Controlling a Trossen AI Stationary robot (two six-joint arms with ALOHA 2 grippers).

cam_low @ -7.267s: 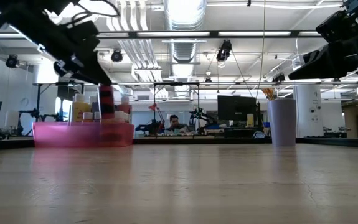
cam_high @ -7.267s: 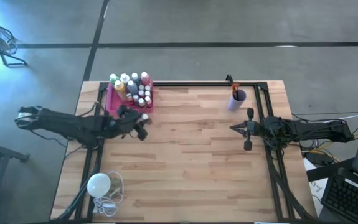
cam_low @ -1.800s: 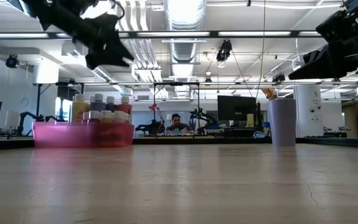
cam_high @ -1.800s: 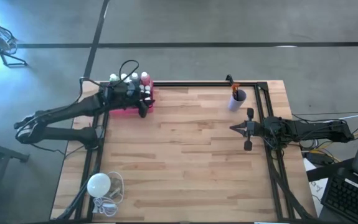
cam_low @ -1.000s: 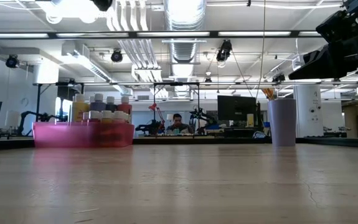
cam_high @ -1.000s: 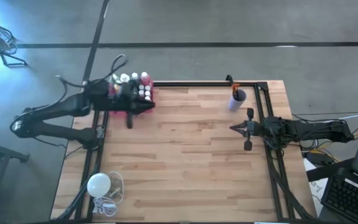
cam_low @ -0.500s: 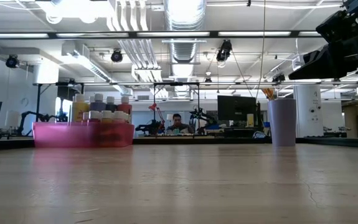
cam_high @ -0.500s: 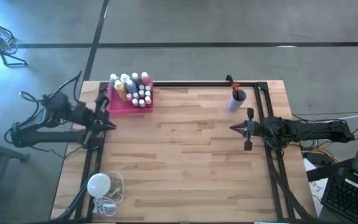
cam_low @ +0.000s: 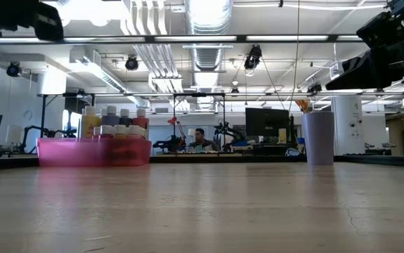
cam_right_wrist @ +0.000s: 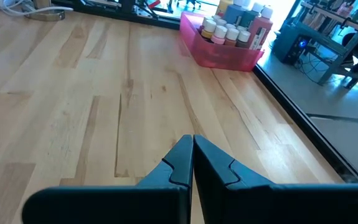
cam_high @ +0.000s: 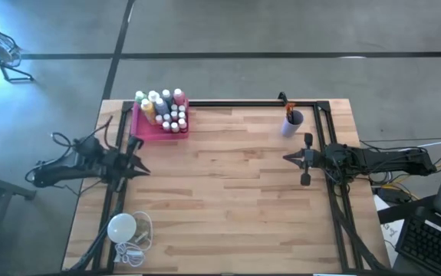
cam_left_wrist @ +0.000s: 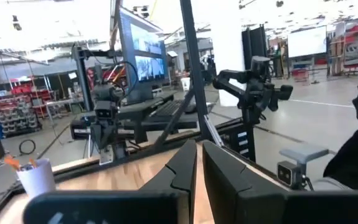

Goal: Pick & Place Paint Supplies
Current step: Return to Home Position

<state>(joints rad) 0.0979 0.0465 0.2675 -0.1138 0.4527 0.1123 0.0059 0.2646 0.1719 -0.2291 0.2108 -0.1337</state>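
Several white-capped paint bottles (cam_high: 163, 108) stand upright in a pink tray (cam_high: 139, 127) at the table's far left; the low view shows tray (cam_low: 93, 152) and bottles (cam_low: 114, 122), the right wrist view too (cam_right_wrist: 237, 28). Thin brushes (cam_low: 302, 105) stand in a lilac cup (cam_high: 291, 123) at the far right. My left gripper (cam_high: 141, 168) is shut and empty at the table's left edge, nearer than the tray, pointing toward the right (cam_left_wrist: 198, 163). My right gripper (cam_high: 286, 159) is shut and empty at the right edge, above the wood (cam_right_wrist: 193, 155).
A white round bulb (cam_high: 122, 227) with its cord lies at the near left corner. A black frame rail (cam_high: 235, 103) runs along the far edge and down both sides. Bare wood (cam_high: 220, 184) lies between the two arms. A person (cam_low: 198, 138) sits far behind the table.
My left gripper has drawn back from beside the pink tray toward the table's left and near edges and has risen higher, its arm folding in. It carries nothing. The tray stands as before, and the small bottle my left gripper held is now in it with the others. My right arm has kept still.
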